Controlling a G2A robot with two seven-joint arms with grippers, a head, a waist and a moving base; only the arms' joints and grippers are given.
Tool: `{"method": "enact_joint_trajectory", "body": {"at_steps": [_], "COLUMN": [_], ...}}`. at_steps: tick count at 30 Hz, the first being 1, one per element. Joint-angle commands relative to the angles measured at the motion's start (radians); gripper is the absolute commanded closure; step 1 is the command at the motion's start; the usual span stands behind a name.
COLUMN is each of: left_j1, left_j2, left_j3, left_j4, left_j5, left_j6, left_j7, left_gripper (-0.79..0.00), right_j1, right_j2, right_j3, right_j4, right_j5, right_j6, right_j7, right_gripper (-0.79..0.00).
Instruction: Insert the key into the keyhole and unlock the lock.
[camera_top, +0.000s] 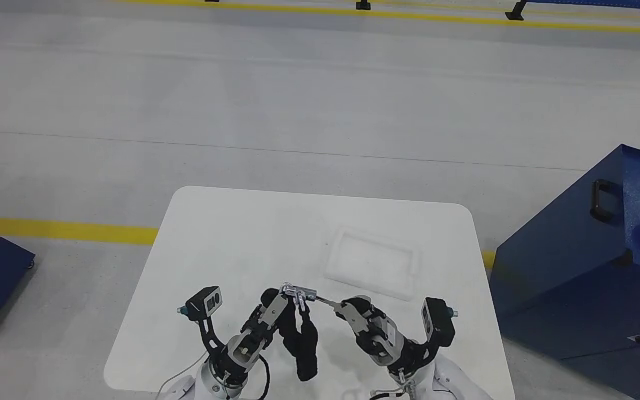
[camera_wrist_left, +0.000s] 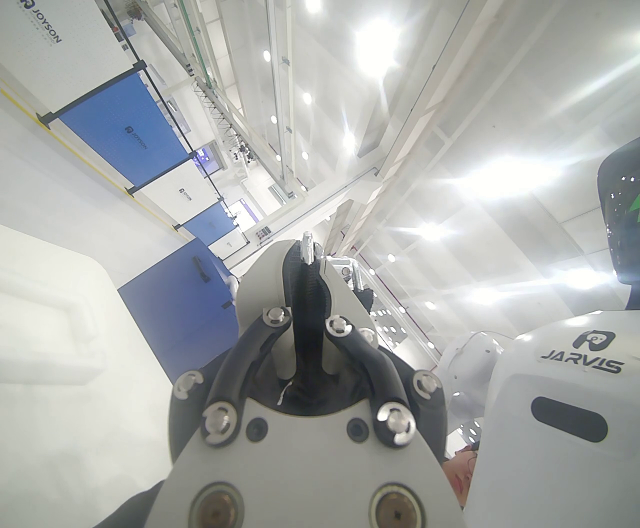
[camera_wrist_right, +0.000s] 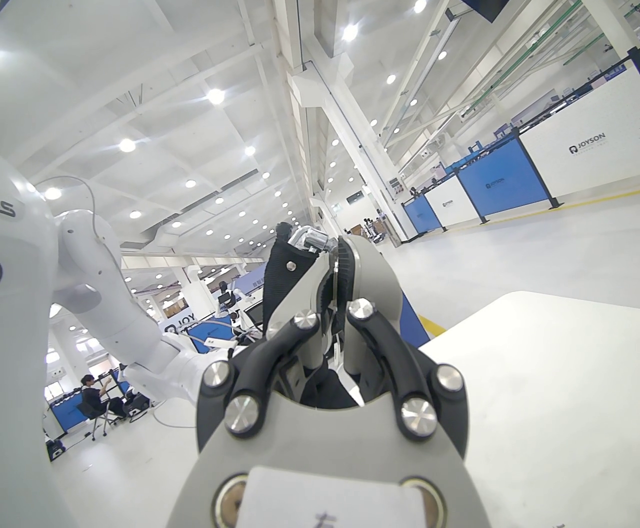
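Your left pincer (camera_wrist_left: 306, 252) is clenched on the lock (camera_wrist_left: 308, 246). A thin flat strip of metal pokes out just past its fingertips, pinched between the two dark pads. Your right pincer (camera_wrist_right: 334, 252) is clenched too, and the key sits right at its tips with the chrome lock's rounded shiny part showing beyond them. You cannot see how far the key goes in between the fingers, as they cover it.

From above you see the two pincers tip to tip over the part of the desk (camera_top: 220, 250) nearest the robot, each pointing at the other. The metal parts lie in the short gap between them. A chunkier silver bit sits just beside the left pincer's tips, and a thin bar runs from there to the right pincer's tips. From the left wrist, more of the lock shows just beyond the metal strip and slightly to one side of it, close against the right pincer's dark finger. You cannot tell whether the key is in the keyhole, because the keyhole itself is hidden.

A shallow white tray (camera_top: 372, 262) lies on the desk beyond the right pincer, well apart from both pincers. A blue cabinet (camera_top: 575, 260) stands off the desk's edge on the right pincer's side.
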Motion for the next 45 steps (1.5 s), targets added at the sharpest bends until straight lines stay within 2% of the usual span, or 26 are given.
{"method": "enact_joint_trajectory", "body": {"at_steps": [1,45], "left_j1": [0.000,0.000], "left_j2": [0.000,0.000], "left_j3": [0.000,0.000], "left_j4": [0.000,0.000], "left_j5": [0.000,0.000], "left_j6": [0.000,0.000], "left_j7": [0.000,0.000], "left_gripper": [0.000,0.000], "right_j1": [-0.001,-0.017], "right_j2": [-0.002,-0.035], "right_j3": [0.003,0.037], "right_j4": [0.001,0.003], "right_j5": [-0.002,0.000], "right_j6": [0.003,-0.027], "right_j7": [0.004,0.066], "right_gripper": [0.000,0.000]}}
